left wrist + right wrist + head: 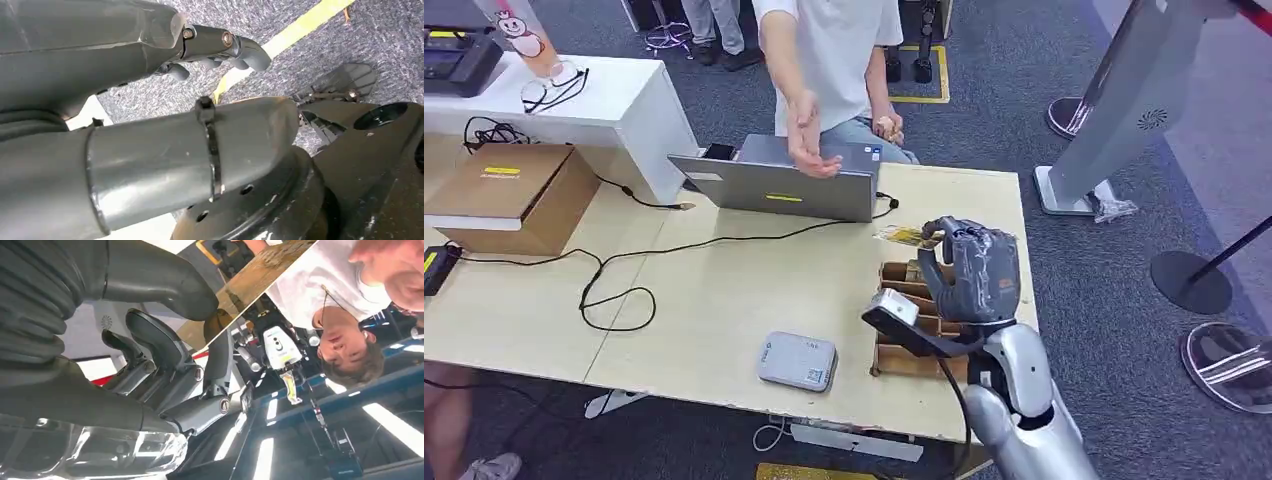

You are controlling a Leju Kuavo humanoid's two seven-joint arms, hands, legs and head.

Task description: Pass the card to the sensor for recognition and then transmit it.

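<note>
Over the table (724, 300), the right hand (972, 268) pinches a half-hidden card (906, 236).

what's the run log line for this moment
right hand: holds card above card rack | sensor: on table, apart | person's hand: open over laptop

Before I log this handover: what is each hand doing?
Left hand: hangs toward the floor, holding nothing, fingers open.
Right hand: holds the card above the table.
</note>
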